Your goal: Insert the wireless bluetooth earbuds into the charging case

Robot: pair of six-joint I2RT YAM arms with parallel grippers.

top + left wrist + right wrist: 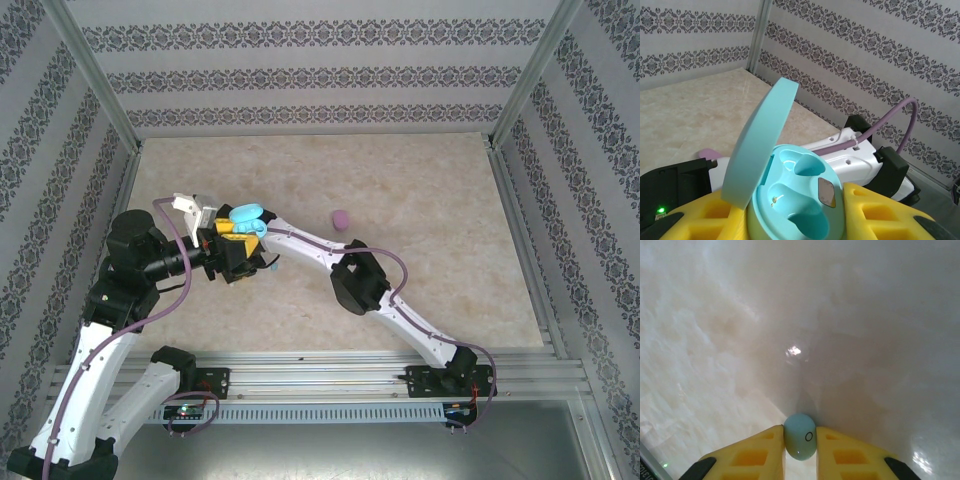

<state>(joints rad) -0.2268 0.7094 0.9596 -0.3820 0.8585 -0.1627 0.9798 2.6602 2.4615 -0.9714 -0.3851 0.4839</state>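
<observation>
Right fingers are closed on a light-blue earbud, pinched btwn the yellow tips w/ the bench beneath. Left fingers grip the light-blue charging case by its base, lid swung up & open, both wells showing. In top view a small pink item lies apart on the bench, to the right of both.

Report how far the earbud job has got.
Done: the light-blue charging case sits clamped in the left jaws, its lid swung open. In hand: the right jaws grip one light-blue earbud. Left: both wells in the case look empty, so no earbud is seated yet. A small pink item lies on the table.
</observation>
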